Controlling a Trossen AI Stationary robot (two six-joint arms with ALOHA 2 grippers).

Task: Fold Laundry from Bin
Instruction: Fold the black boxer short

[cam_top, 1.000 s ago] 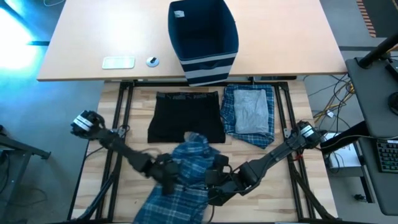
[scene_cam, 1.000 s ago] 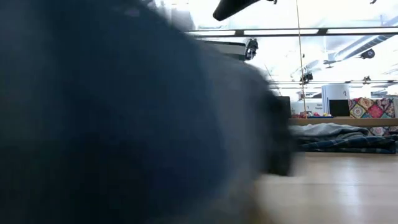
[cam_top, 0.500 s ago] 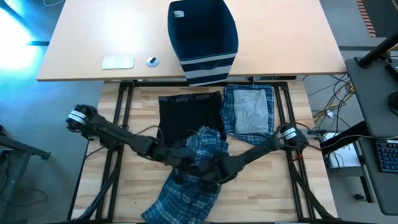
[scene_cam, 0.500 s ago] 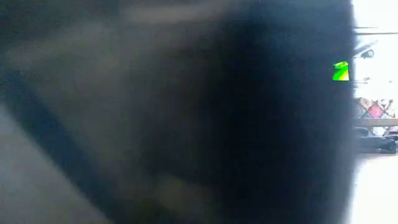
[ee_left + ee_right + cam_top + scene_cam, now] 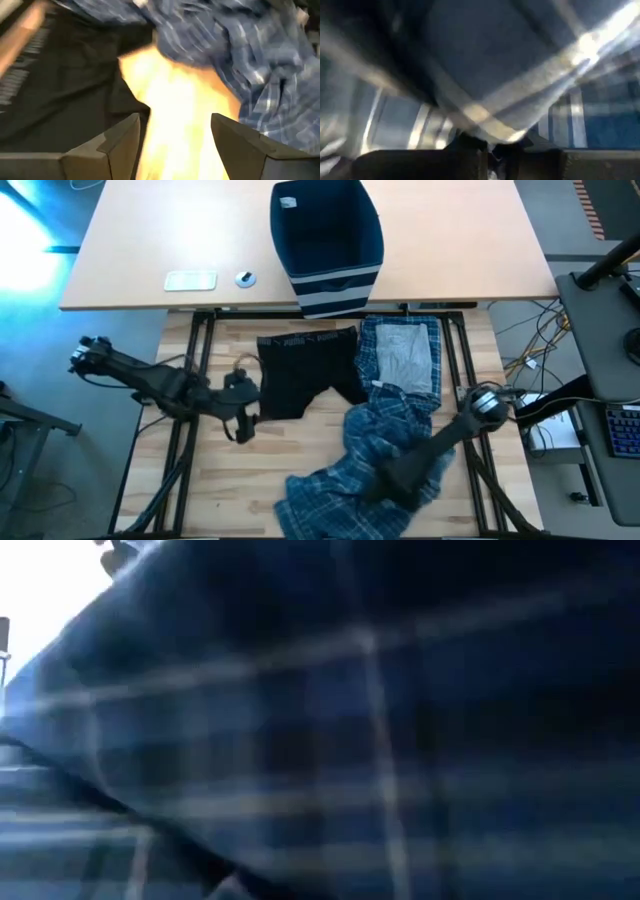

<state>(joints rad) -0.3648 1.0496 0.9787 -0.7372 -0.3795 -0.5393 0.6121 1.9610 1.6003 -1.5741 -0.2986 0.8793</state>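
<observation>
The blue-and-white plaid garment (image 5: 372,442) lies crumpled on the near right of the wooden table and fills the low view (image 5: 380,720). My right gripper (image 5: 384,482) is down on its near part, shut on the cloth (image 5: 492,145). My left gripper (image 5: 238,423) hangs open at the table's left, clear of everything, its fingers (image 5: 120,142) over bare wood beside the black piece (image 5: 303,370). A folded plaid piece with a grey T-shirt on top (image 5: 402,360) lies flat at the far right. The navy bin (image 5: 325,240) stands on the desk beyond. My right gripper pinches a bunched fold of the plaid garment (image 5: 485,131) between its two fingers, coming steeply from above and slanting from the table's right. How many layers it has cannot be told. The rest of the garment lies slack on the table around the fingers.
A pale flat device (image 5: 190,280) and a small round object (image 5: 245,278) lie on the desk left of the bin. Bare wood shows at the table's near left (image 5: 220,490). Cables and a keyboard sit off the right edge (image 5: 620,430).
My left gripper has let go of the plaid garment, risen and drawn back toward the table's left edge. My right gripper has tipped steeply downward, gone toward the right and taken hold of the garment. The garment has shifted toward the table's right, uncovering the black piece.
</observation>
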